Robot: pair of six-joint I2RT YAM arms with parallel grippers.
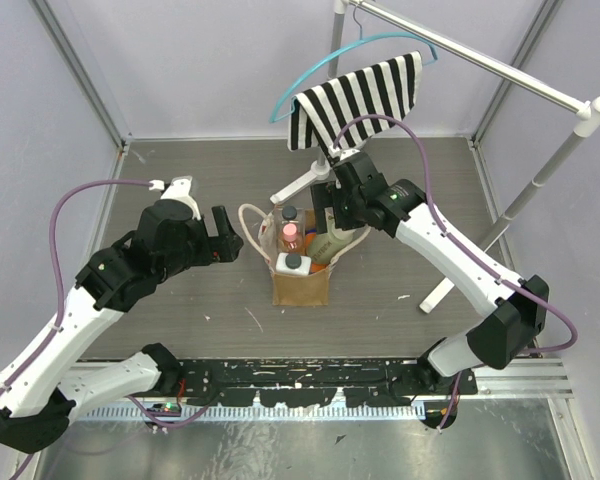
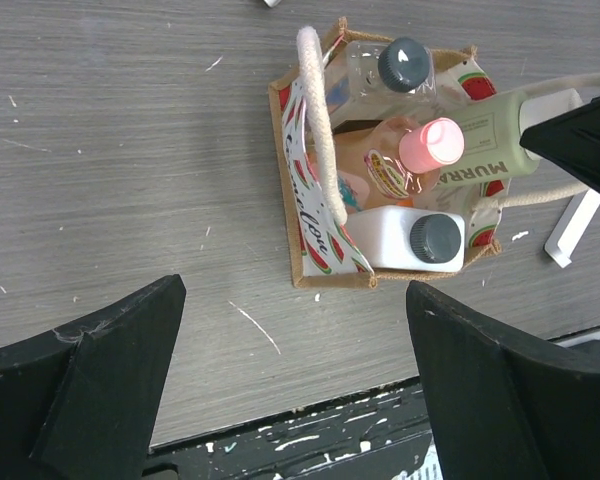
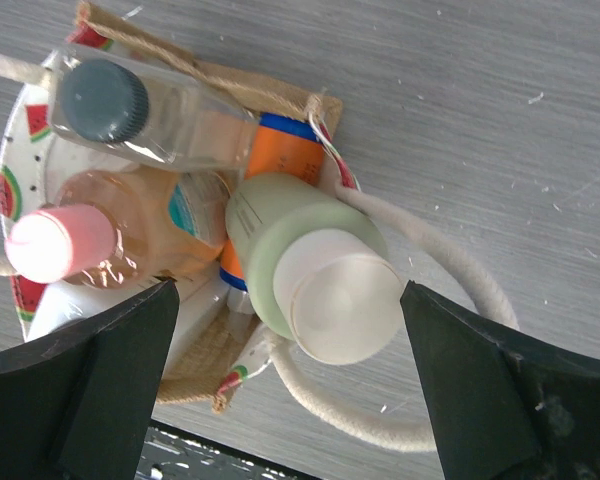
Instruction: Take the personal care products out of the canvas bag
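Right gripper (image 3: 290,345), jaws spread, hovers over the tall pale green bottle (image 3: 315,265) in the canvas bag (image 1: 302,288); lower squarely around it.

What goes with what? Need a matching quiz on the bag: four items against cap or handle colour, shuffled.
Items:
1. pale green bottle
2. peach bottle
3. white bottle
4. canvas bag

Features:
A. pink cap
B. cream rope handles
C. dark grey cap
D. cream cap

Pairs: 1-D, 2-A, 3-C, 4-B
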